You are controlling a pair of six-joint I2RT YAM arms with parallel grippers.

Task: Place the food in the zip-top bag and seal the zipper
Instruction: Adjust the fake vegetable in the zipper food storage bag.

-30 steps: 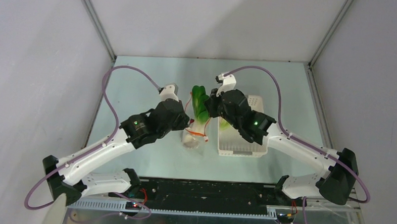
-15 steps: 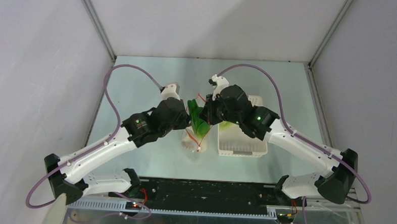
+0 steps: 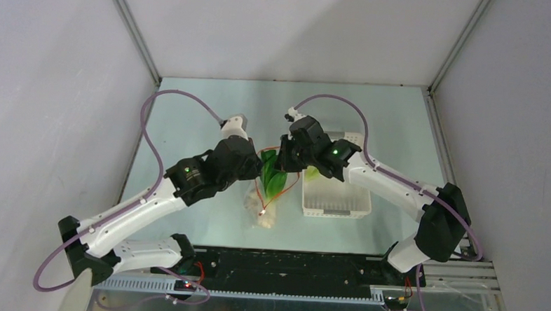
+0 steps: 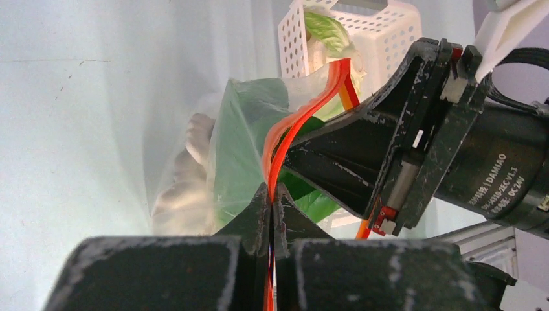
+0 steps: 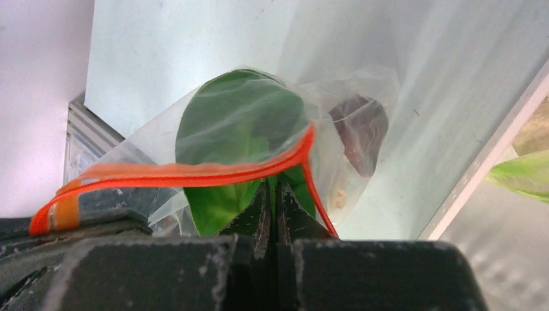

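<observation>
The clear zip-top bag (image 3: pixel 263 204) lies between my arms with its mouth lifted. My left gripper (image 3: pixel 257 170) is shut on the red-orange zipper strip (image 4: pixel 280 139), as the left wrist view (image 4: pixel 272 194) shows, and holds the mouth open. My right gripper (image 3: pixel 281 163) is shut on a leaf of the green bok choy (image 5: pixel 233 126) and holds it inside the bag's mouth (image 5: pixel 273 188). Pale white lumps (image 4: pixel 188 178) and a dark brown ball (image 5: pixel 359 126) lie in the bag. The white slider is visible at the near corner of the zipper.
A white perforated basket (image 3: pixel 335 200) stands just right of the bag, with a green-leaved item (image 4: pixel 327 32) in its far end. The right gripper's black body (image 4: pixel 401 142) is close beside my left fingers.
My right gripper has moved left and down with the bok choy, from above the bag into its mouth. The left gripper has kept hold of the zipper strip, and the bag has shifted slightly nearer.
</observation>
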